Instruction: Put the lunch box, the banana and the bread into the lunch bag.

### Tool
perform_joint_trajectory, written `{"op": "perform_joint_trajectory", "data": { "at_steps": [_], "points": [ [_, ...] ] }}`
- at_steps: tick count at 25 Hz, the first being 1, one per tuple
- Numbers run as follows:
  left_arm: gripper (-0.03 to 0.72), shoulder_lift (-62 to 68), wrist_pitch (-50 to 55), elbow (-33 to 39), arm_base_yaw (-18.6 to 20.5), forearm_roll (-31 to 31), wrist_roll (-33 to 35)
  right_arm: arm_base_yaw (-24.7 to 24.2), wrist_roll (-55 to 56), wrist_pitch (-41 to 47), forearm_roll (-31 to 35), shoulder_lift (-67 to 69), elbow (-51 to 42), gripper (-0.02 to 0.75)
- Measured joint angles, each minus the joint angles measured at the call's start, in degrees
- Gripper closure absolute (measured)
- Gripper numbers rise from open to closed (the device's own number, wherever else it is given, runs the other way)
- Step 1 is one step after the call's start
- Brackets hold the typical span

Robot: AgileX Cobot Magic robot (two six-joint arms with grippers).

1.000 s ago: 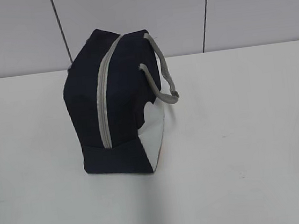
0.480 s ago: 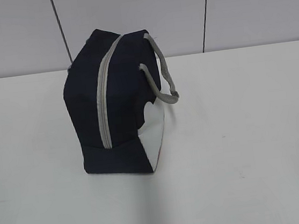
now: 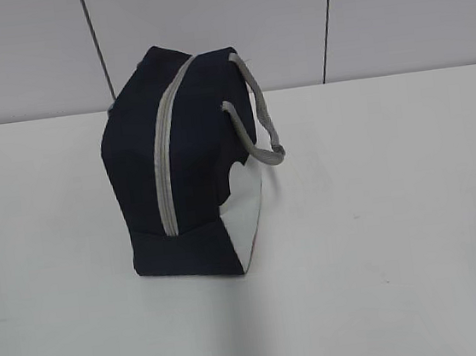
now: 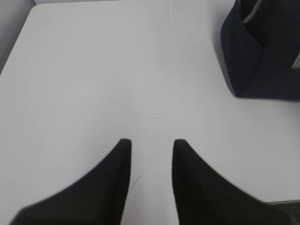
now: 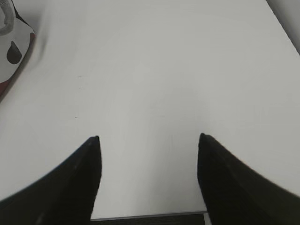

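Nothing has moved in the past second — the lunch bag [image 3: 187, 167] sits zipped on the table [image 3: 397, 211], left gripper [image 4: 151, 146] slightly parted, right gripper [image 5: 147, 140] spread wide, both empty — packing looks finished.

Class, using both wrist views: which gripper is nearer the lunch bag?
Hard to call; neither touches it. From the left gripper the lunch bag lies ahead to the right; from the right gripper its white side panel lies ahead-left.
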State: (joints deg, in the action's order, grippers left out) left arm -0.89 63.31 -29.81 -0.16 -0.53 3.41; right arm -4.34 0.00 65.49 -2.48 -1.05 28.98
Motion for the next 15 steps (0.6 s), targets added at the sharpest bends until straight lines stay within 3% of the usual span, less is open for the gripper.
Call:
{"op": "perform_joint_trajectory", "data": {
  "at_steps": [15],
  "points": [
    [0.454, 0.0, 0.0, 0.0, 0.0, 0.0, 0.1, 0.0, 0.0, 0.0, 0.1, 0.0, 0.0, 0.260]
  ]
}}
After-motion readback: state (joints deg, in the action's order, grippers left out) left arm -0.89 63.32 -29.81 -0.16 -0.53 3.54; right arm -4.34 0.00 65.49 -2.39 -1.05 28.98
